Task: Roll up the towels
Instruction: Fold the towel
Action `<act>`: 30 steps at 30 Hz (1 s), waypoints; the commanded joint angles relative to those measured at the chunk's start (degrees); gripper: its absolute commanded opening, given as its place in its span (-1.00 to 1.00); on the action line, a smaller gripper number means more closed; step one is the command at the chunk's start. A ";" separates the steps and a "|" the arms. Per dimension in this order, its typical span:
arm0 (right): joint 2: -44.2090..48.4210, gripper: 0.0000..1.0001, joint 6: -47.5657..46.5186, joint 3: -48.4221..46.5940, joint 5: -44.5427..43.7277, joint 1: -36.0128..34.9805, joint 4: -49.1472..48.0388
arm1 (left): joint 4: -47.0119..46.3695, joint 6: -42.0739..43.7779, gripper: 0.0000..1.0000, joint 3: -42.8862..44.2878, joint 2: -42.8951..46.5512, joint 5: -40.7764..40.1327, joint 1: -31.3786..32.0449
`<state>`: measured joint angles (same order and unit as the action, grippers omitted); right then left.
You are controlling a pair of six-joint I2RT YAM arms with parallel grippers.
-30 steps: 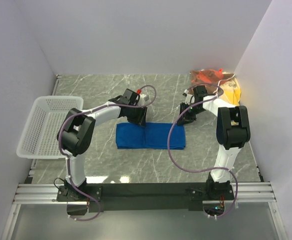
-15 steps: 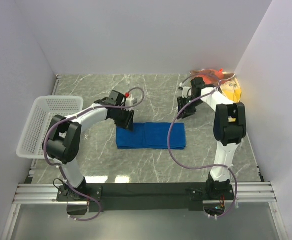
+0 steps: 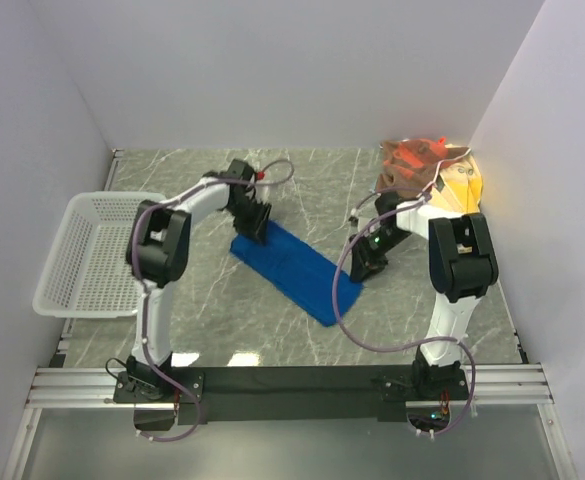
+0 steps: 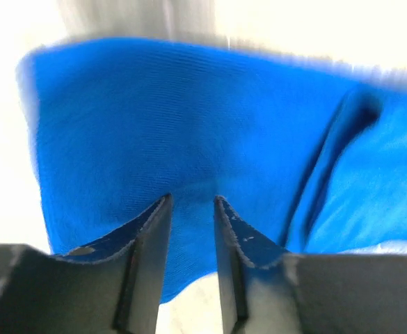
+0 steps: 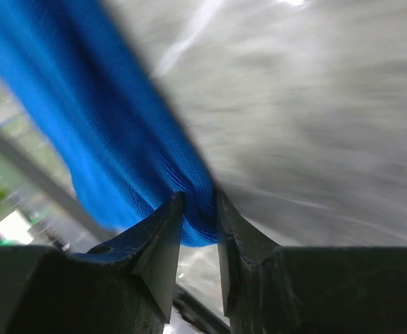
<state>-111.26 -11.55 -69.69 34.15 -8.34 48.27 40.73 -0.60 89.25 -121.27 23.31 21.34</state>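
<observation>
The royal blue towel (image 3: 294,268) lies folded as a long strip, slanting from back left to front right on the marble table. My left gripper (image 3: 253,226) is part open on its back left end; in the left wrist view the fingers (image 4: 191,200) stand apart on the blue towel (image 4: 189,118). My right gripper (image 3: 364,268) is shut on the front right end; in the right wrist view it (image 5: 198,195) clamps the bunched blue towel (image 5: 113,118). The yellow towel (image 3: 463,184) and the brown-and-orange patterned towel (image 3: 415,155) lie heaped at the back right.
A white mesh basket (image 3: 102,196) stands at the table's left edge. White walls close in the left, back and right sides. The arm bases sit on the black rail (image 3: 292,382) at the near edge.
Both grippers came down onto the ends of the blue towel and the right one took hold. The towel has swung from lying straight across to a diagonal, its right end pulled nearer.
</observation>
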 commanded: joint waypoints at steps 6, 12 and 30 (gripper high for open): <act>5.26 -0.15 6.27 6.77 21.30 -9.59 -10.20 | 0.76 6.58 -0.03 30.98 -16.46 5.16 1.25; 12.64 0.01 6.81 8.42 16.57 -6.43 -11.71 | -9.60 4.39 0.16 12.93 0.23 3.15 0.02; 8.79 -0.14 11.46 4.67 12.60 -3.36 -15.14 | -21.48 20.28 0.01 -32.10 41.82 -9.84 21.24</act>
<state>-102.06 -1.28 -60.95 45.98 -13.96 33.91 21.54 12.78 61.10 -82.00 22.44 35.35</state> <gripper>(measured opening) 0.440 0.509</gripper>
